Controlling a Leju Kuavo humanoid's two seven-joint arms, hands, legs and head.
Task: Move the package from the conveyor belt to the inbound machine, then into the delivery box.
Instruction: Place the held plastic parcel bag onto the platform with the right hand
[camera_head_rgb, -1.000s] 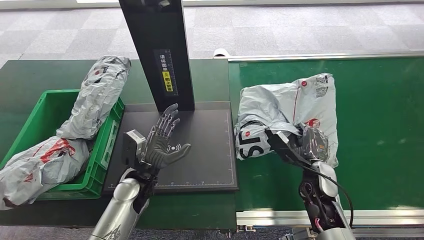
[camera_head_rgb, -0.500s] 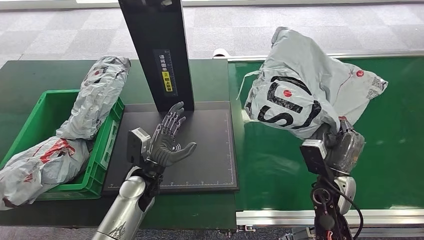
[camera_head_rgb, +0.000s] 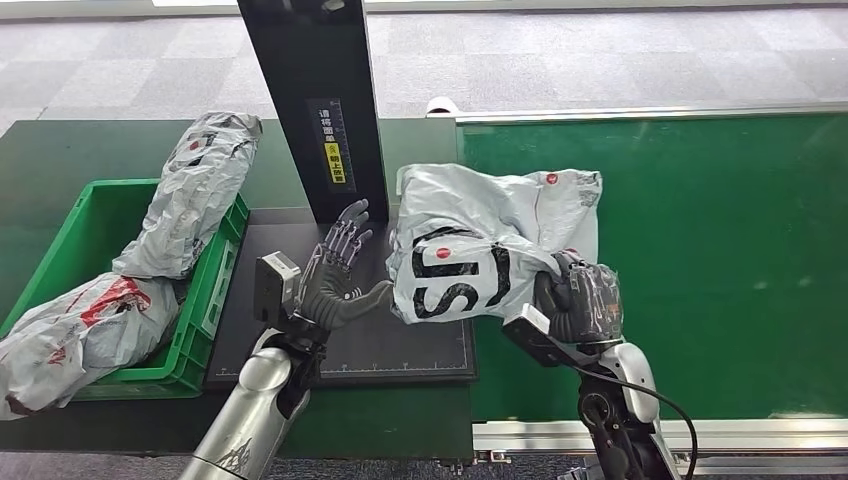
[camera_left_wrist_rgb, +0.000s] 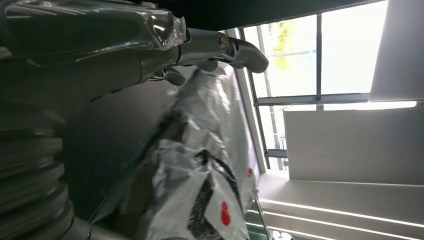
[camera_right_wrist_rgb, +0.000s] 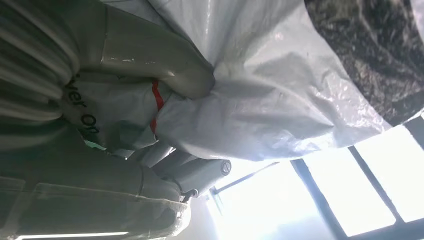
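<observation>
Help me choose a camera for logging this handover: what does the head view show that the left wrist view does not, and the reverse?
Head view alone: the right hand gripping the grey package, the green conveyor belt, the green delivery box with two more packages, and the black platform of the inbound machine. Left wrist view alone: bright windows behind the package. Both: the open left hand beside that package.

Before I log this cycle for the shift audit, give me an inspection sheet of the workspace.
Surface: black scan plate beside the green conveyor belt.
Job's things: grey package straddling belt and plate; green delivery box at left.
Clutter: two grey bags in and over the box.
Hands: right hand grips the package; left hand spread against its edge.
Cables: black cable along the right forearm.
Surroundings: black scanner post, grey carpet.
</observation>
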